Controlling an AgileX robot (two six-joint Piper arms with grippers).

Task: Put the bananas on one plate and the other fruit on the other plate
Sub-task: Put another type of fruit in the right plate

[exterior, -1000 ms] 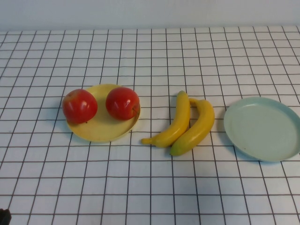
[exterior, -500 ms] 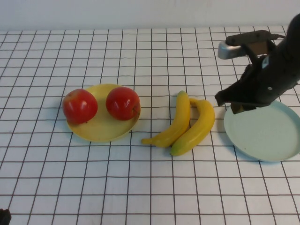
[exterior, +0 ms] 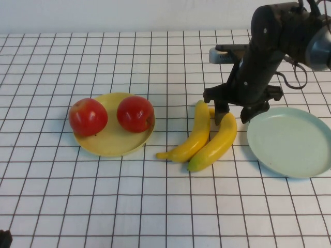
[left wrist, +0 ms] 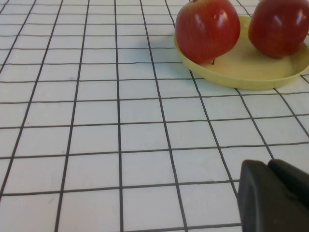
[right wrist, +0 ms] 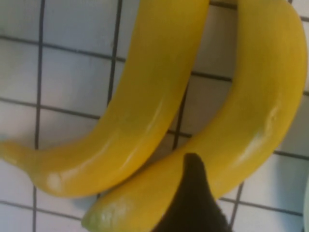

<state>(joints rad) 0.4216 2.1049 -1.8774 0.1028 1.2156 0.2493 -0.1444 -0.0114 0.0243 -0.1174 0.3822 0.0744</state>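
Two yellow bananas lie side by side at mid-table, the left banana (exterior: 195, 135) touching the right banana (exterior: 218, 142). My right gripper (exterior: 237, 113) is open and hangs over the far end of the right banana, one finger on each side. In the right wrist view one dark fingertip (right wrist: 193, 188) shows in front of the right banana (right wrist: 256, 106), beside the left banana (right wrist: 145, 96). Two red apples (exterior: 88, 117) (exterior: 135, 113) sit on the pale yellow plate (exterior: 111, 147). The pale blue-green plate (exterior: 289, 142) is empty at the right. My left gripper (left wrist: 268, 166) is shut and empty, near the table's front left.
The table is a white cloth with a black grid. The left wrist view shows both apples (left wrist: 207, 29) (left wrist: 280, 24) on the yellow plate (left wrist: 241, 75) beyond open tabletop. The right arm (exterior: 269, 46) reaches in from the far right.
My right arm came into view from the right and swung left, from above the blue-green plate's edge to above the bananas' far ends. The fruit and plates have not moved.
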